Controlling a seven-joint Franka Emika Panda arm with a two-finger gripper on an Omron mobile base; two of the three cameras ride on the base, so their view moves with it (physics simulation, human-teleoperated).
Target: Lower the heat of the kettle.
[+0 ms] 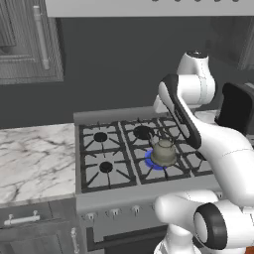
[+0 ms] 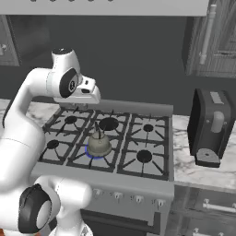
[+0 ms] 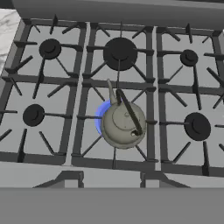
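The kettle is a squat grey-olive dome with a dark handle and a thin spout. It stands on the stove's front middle burner, where a blue flame shows under its left side. The base views show the kettle on the same burner. My gripper hovers above the stove's front edge, nearer than the kettle, looking down on it. Its fingertips stand wide apart with nothing between them. In the right base view the white hand hangs over the stove's back left.
The gas stove has several burners under dark grates and a row of knobs on its front panel. A dark appliance stands on the marble counter to the right. More marble counter lies on the left.
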